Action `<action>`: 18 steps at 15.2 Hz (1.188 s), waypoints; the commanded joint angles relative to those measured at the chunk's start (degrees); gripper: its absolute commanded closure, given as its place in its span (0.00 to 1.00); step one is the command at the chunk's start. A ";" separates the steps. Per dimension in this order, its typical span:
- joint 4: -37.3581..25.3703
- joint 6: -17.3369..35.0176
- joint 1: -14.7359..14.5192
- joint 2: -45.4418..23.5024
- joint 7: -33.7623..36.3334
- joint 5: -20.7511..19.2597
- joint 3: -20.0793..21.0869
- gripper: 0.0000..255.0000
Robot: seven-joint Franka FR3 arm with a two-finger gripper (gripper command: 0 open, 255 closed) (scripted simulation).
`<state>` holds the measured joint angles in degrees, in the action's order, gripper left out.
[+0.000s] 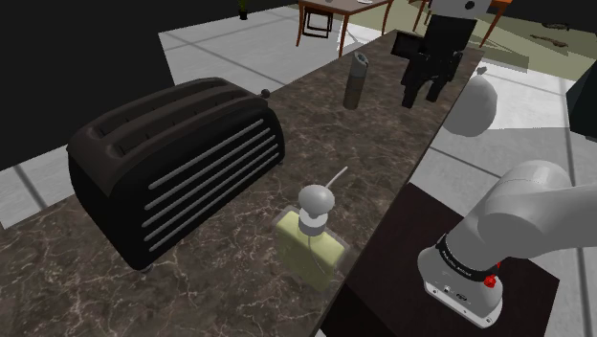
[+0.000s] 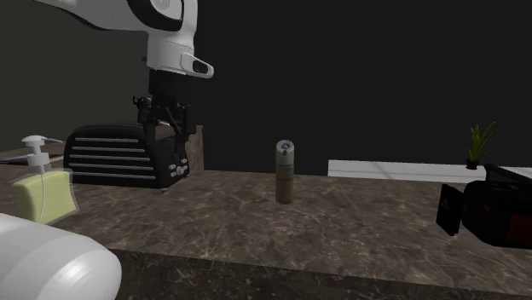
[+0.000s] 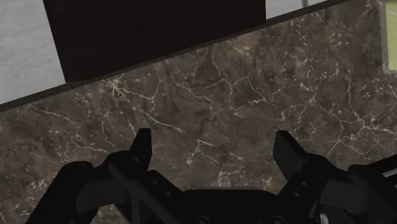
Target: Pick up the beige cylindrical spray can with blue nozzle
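Early stage: nothing is being grasped yet. At the worktop's (image 1: 383, 163) near end a soap dispenser (image 1: 311, 235) is standing beside a black toaster (image 1: 177, 168). Toward the far end, the brownish spray can (image 1: 356, 81) is standing upright and untouched. Short of it, near the stand-side edge, the gripper (image 1: 424, 94) is hovering above bare marble, fingers (image 3: 141, 143) spread wide, empty and touching nothing. Approach, closing and lifting are judged outstanding.

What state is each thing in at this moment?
Spray can: upright on the counter, not held.
Soap dispenser: upright, near the counter edge.
Toaster: standing on its base.
Gripper: jaws open, empty, above the counter.
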<state>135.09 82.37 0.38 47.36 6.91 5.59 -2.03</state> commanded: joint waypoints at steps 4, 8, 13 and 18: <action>-1.32 4.42 0.39 -4.09 -3.27 -1.87 -2.12 0.00; -4.05 9.94 0.71 -10.05 -7.42 -3.62 -4.87 0.00; -8.99 15.99 0.75 -18.08 -12.48 -4.54 -8.19 0.00; -15.61 20.78 0.51 -26.61 -17.60 -3.93 -11.40 0.00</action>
<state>120.55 101.82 0.91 22.52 -9.49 1.47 -12.72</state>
